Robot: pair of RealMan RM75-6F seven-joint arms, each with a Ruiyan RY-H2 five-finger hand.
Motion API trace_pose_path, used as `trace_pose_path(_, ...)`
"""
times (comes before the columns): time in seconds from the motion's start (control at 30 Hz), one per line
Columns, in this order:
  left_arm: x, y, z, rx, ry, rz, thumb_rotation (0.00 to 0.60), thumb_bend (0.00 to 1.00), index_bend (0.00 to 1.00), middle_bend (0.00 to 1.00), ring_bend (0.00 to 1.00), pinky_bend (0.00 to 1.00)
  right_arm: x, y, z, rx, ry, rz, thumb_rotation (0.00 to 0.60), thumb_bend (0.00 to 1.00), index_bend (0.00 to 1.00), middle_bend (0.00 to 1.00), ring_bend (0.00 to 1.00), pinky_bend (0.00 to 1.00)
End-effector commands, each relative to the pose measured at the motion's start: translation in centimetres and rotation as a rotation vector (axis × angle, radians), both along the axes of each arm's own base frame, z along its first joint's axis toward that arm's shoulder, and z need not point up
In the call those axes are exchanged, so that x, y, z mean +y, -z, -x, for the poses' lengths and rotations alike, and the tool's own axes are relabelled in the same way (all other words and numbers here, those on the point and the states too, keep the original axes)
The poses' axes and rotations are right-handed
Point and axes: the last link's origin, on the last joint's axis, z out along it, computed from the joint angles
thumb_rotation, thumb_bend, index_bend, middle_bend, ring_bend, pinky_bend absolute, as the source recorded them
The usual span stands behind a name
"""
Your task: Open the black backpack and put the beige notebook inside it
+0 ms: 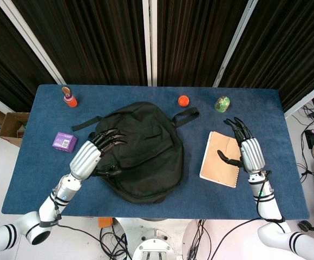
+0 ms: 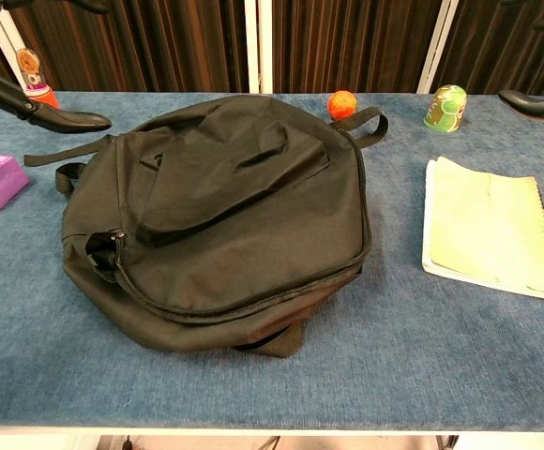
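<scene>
— Backpack [image 1: 143, 154] first: where do our fingers sit on it?

— Our left hand [image 1: 95, 153] hovers at its left edge, dark fingertips [image 1: 113, 135] spread over the black fabric, thumb below, holding nothing. We cannot tell whether any tip touches the cloth.

— And the other side?

— Our right hand [image 1: 244, 148] is beside the beige notebook [image 1: 221, 158], fingers apart and pointing away from us, thumb reaching over the cover's right edge. It grasps nothing.

— What is the bag like?

— Soft, rumpled nylon, a rounded shape lying flat mid-table, its zipper [image 2: 244, 298] curving along the near side and looking closed. A strap loop [image 2: 366, 120] sticks out at the far right.

— The notebook?

— Flat, rectangular, matte cover, spiral wire down its right edge, lying well right of the backpack on the blue felt-like table [image 1: 265, 195].

— Anything further out?

— A purple box [image 1: 64, 142] to the left, an orange-based bottle [image 1: 69, 97], a small orange ball [image 1: 183, 100] and a green round container [image 1: 221, 103] along the far edge.
</scene>
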Motion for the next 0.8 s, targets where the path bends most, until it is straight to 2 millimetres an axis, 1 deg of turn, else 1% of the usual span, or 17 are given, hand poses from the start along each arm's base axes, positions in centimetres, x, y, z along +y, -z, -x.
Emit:
trace_pose_path(0.03, 0.1, 0.1, 0.0, 0.001, -0.002, 0.002, 0.6, 0.0, 0.25, 0.19, 0.09, 0.19, 0.0, 0.0, 0.0, -0.001, -0.001, 0.002, 0.6, 0.24, 0.08, 0.18, 0.04, 0.21)
trace_pose_path(0.17, 0.1, 0.0, 0.5, 0.023, -0.018, 0.001, 0.6, 0.0, 0.25, 0.19, 0.09, 0.19, -0.1, -0.5, 0.4, 0.012, 0.0, 0.005, 0.6, 0.24, 0.08, 0.18, 0.04, 0.2)
trace_pose_path(0.23, -0.1, -0.2, 1.2, 0.057, -0.036, 0.005, 0.6, 0.0, 0.25, 0.19, 0.09, 0.19, 0.1, -1.4, 1.0, 0.035, 0.002, 0.007, 0.6, 0.24, 0.08, 0.18, 0.04, 0.2)
trace_pose_path(0.33, -0.7, -0.4, 2.3, 0.127, -0.073, 0.037, 0.6, 0.0, 0.25, 0.19, 0.09, 0.19, 0.7, -3.4, 2.3, 0.077, 0.019, 0.015, 0.6, 0.24, 0.08, 0.17, 0.04, 0.2)
trace_pose_path(0.47, -2.2, 0.1, 3.6, 0.264, -0.102, 0.112, 0.6, 0.0, 0.25, 0.19, 0.09, 0.19, 1.8, -6.8, 4.3, 0.161, 0.079, 0.042, 0.6, 0.24, 0.08, 0.17, 0.04, 0.21)
trace_pose_path(0.6, -3.5, 1.5, 3.3, 0.357, -0.084, 0.201, 0.6, 0.0, 0.25, 0.19, 0.09, 0.19, 2.8, -8.7, 5.3, 0.207, 0.125, 0.049, 0.6, 0.24, 0.08, 0.16, 0.04, 0.2)
trace_pose_path(0.7, -4.4, 3.0, 2.4, 0.379, -0.066, 0.263, 0.6, 0.0, 0.25, 0.19, 0.09, 0.19, 3.5, -9.2, 5.6, 0.21, 0.138, 0.052, 0.6, 0.24, 0.08, 0.16, 0.04, 0.2)
trace_pose_path(0.8, -4.8, 4.6, 1.5, 0.392, -0.048, 0.3, 0.6, 0.0, 0.25, 0.19, 0.09, 0.19, 3.9, -9.3, 5.7, 0.207, 0.142, 0.047, 0.6, 0.24, 0.08, 0.16, 0.04, 0.2)
